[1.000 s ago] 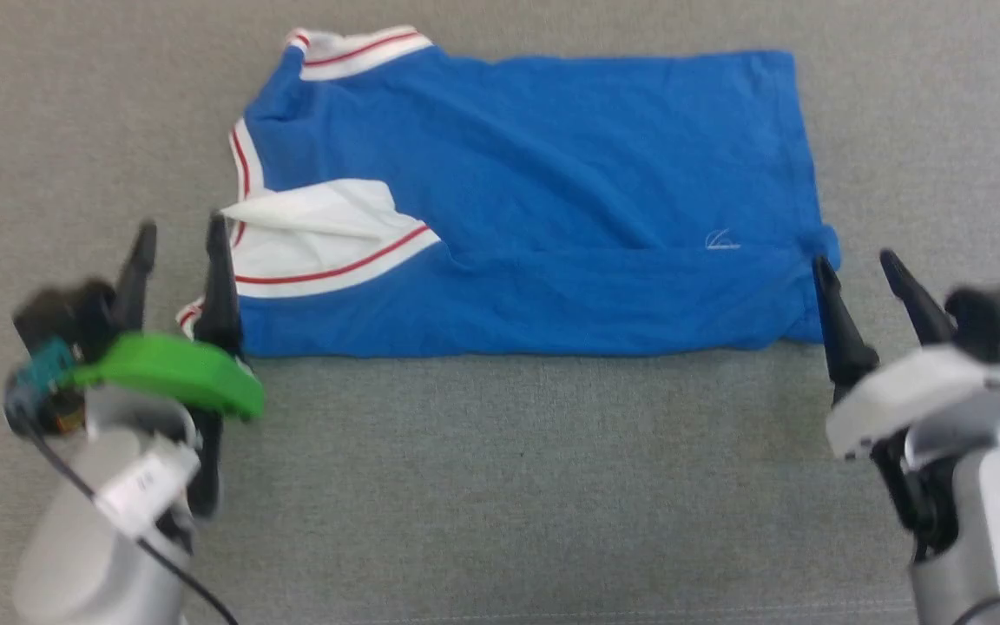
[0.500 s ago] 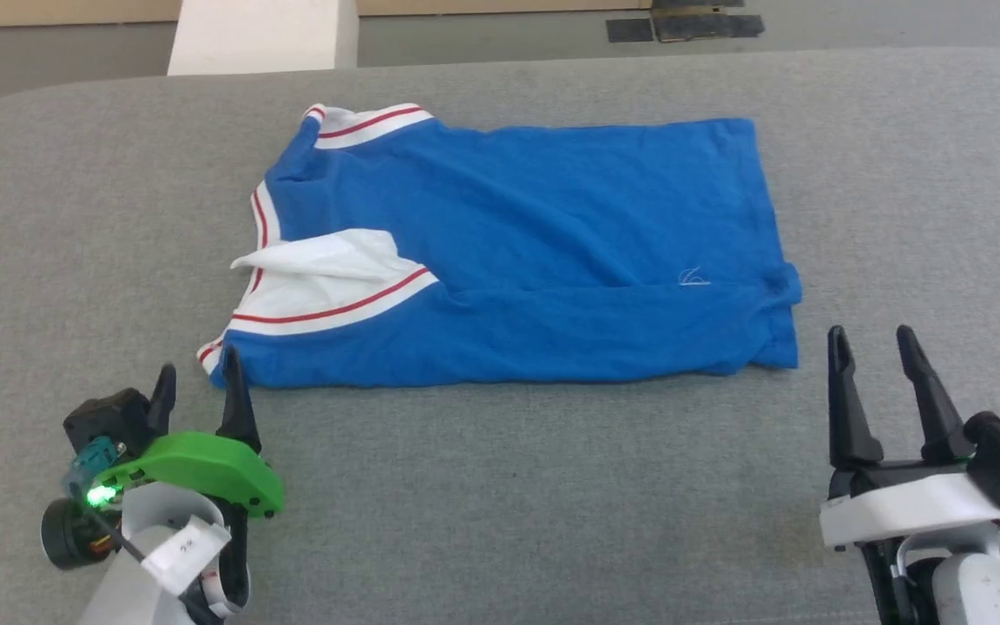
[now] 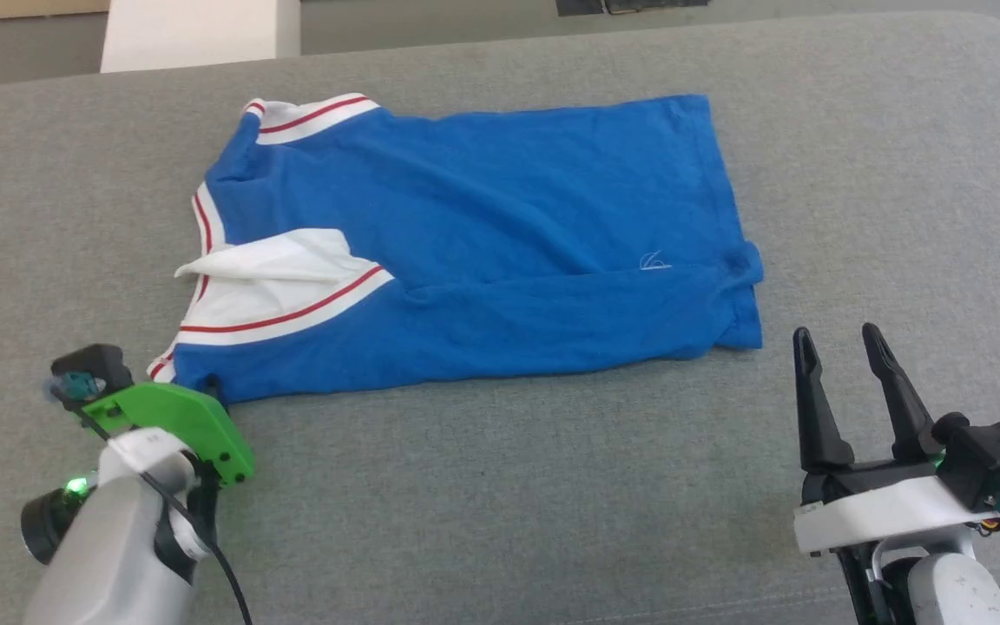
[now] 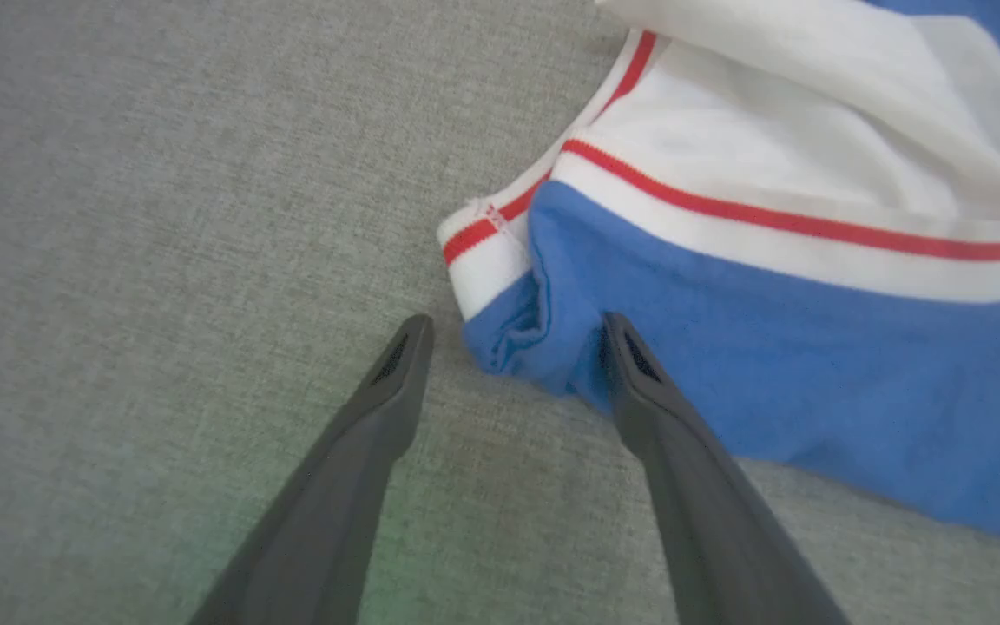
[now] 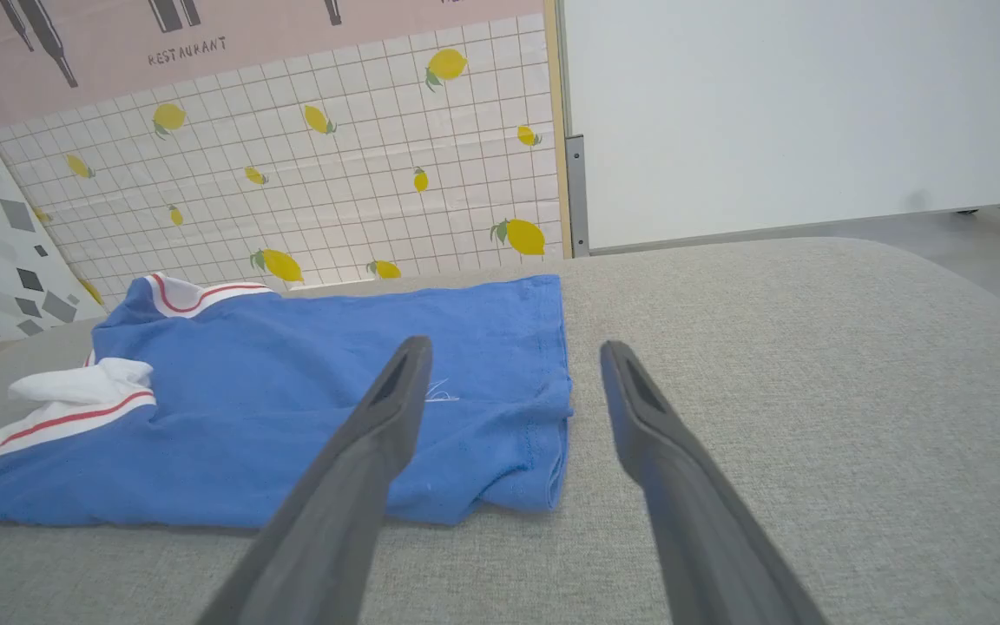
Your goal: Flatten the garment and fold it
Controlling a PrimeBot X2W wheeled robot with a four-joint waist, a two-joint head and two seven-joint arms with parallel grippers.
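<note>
Head view: a green mount (image 3: 174, 417) covers the left claw (image 4: 513, 334) fingers. It and the right claw (image 3: 837, 334) are spread wide, gripping nothing. The garment (image 3: 483, 217) lies lengthwise left-right, sleeves leftward.

Grey fabric tabletop (image 3: 500, 486), beyond it a lemon-print tiled panel (image 5: 335, 156) beside a plain white board (image 5: 795, 113).

Grey fabric table (image 3: 500, 486); lemon-print tiled wall panel (image 5: 335, 174); white board (image 5: 795, 113) beside it.
</note>
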